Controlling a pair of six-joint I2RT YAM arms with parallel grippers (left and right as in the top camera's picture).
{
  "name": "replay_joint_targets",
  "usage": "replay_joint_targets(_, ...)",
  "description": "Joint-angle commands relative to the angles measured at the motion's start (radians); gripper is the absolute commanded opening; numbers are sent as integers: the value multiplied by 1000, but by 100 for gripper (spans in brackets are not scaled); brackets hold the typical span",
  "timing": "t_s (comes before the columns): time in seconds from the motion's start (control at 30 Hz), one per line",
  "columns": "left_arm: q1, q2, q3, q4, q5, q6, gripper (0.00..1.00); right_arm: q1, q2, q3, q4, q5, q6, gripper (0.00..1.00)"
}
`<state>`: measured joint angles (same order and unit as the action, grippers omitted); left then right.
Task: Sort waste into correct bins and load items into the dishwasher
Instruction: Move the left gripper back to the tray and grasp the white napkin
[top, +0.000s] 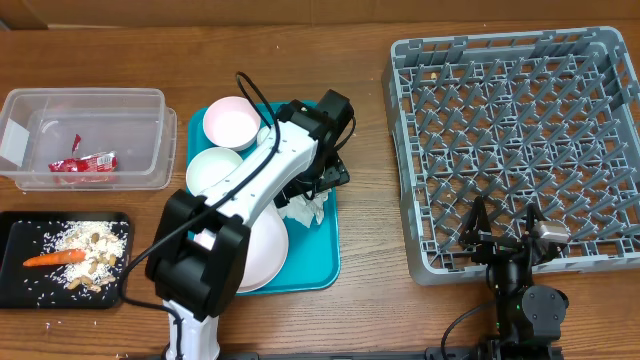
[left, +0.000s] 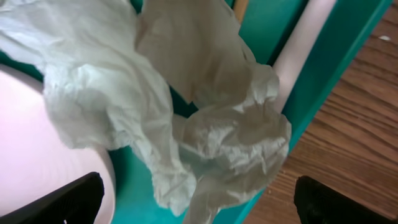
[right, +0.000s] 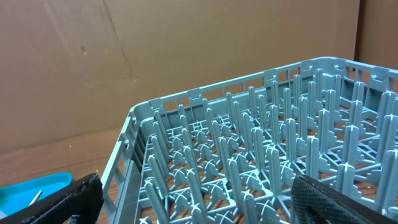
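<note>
The crumpled napkin (left: 205, 124) lay directly under the left gripper (left: 200, 202), whose fingers (left: 62, 199) were spread wide on either side of it and held nothing. In the left wrist view its long axis ran slantwise, from upper left down toward the gap between the fingers. One end rested against the pink plate (left: 37, 143) and the other reached the rim of the teal tray (left: 323, 81).

The left arm was plainly the nearer one. The right gripper (right: 199, 199) hung spread and empty at the near corner of the grey rack (top: 400, 150), well apart from the tray.

The move probably called for a straight drop and a pinch. The clear tub (top: 140, 100), holding a red wrapper (top: 82, 163), stood to the left past the bowls (top: 212, 170). The wooden surface (top: 370, 310) between tray and rack was bare, so there was room to lift.
</note>
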<state>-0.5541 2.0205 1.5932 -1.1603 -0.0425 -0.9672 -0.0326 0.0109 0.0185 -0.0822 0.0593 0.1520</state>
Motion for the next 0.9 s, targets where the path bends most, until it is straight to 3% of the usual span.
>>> replay_joint_targets(0.0, 5, 45, -10, 5, -42, -21, 100, 0, -8, -10, 6, 6, -7, 100)
replay_joint_targets(0.1, 5, 47, -10, 4, -74, -20, 100, 0, -8, -10, 6, 6, -7, 100)
replay_joint_targets(0.2, 5, 47, -10, -1, -74, -19, 82, 0, -8, -10, 6, 6, -7, 100)
replay_joint_targets(0.23, 5, 47, -12, 0, -73, -19, 82, 0, -8, -10, 6, 6, -7, 100)
replay_joint_targets(0.33, 4, 47, -29, 10, -72, -20, 97, 0, -8, -10, 6, 6, -7, 100)
replay_joint_targets(0.37, 4, 47, -36, 14, -71, -20, 96, 0, -8, -10, 6, 6, -7, 100)
replay_joint_targets(0.57, 4, 47, -79, 43, -63, -20, 73, 0, -8, -10, 6, 6, -7, 100)
replay_joint_targets(0.7, 4, 47, -84, 46, -61, -12, 43, 0, -8, -10, 6, 6, -7, 100)
replay_joint_targets(0.73, 4, 47, -84, 46, -60, 0, 28, 0, -8, -10, 6, 6, -7, 100)
replay_joint_targets(0.87, 4, 46, -80, 39, -37, 57, 11, 0, -8, -10, 6, 6, -7, 100)
